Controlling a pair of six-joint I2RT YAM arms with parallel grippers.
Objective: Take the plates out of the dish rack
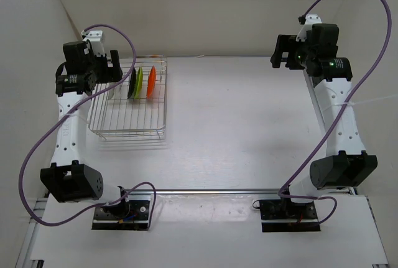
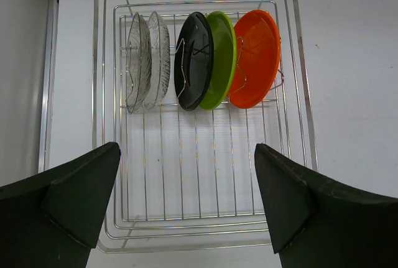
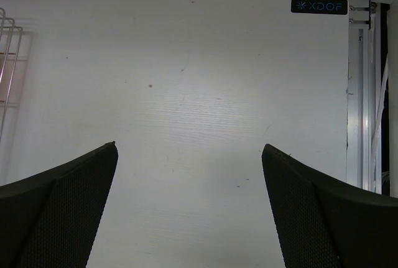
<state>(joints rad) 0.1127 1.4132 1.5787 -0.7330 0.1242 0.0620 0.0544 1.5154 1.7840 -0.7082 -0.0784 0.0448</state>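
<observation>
The silver wire dish rack (image 2: 295,94) (image 1: 102,122) holds plates standing on edge in a row at its far end. From left to right in the left wrist view they are two clear textured plates (image 2: 138,63), a black plate (image 2: 194,60), a lime green plate (image 2: 221,56) and an orange plate (image 2: 256,56). My left gripper (image 2: 186,150) (image 1: 113,64) hangs open above the rack, short of the plates, with nothing between its fingers. At the table's far right, well away from the rack, my right gripper (image 3: 188,147) (image 1: 283,53) is open and empty over bare table.
The rack's near half (image 2: 199,175) holds nothing. In the right wrist view a corner of the rack (image 3: 9,63) shows at the left edge. A metal rail (image 3: 364,94) runs along the table's right side. Walls stand close behind and to the left.
</observation>
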